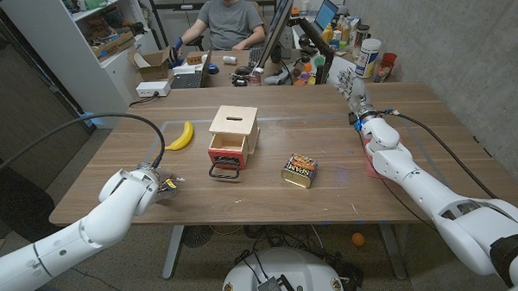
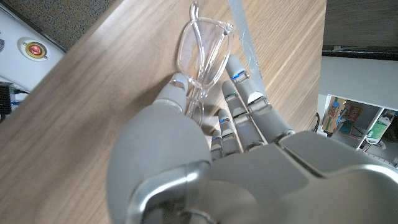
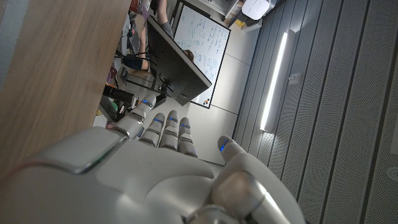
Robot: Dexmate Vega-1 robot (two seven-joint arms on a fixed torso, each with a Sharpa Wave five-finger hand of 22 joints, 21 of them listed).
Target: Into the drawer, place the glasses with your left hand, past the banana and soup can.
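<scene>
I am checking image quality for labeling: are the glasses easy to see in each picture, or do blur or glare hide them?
Left wrist view: the clear glasses are sharp, lying on the desk by the left hand, with faint glints on the lenses. Head view: they are too small to make out at the left hand.

A big wooden desk (image 1: 327, 117) fills the room's middle. Behind it, far away, a person (image 1: 229, 21) sits by computer screens (image 1: 276, 24). A white shelf (image 1: 82, 39) stands far left, a grey wall (image 1: 462, 35) right
</scene>
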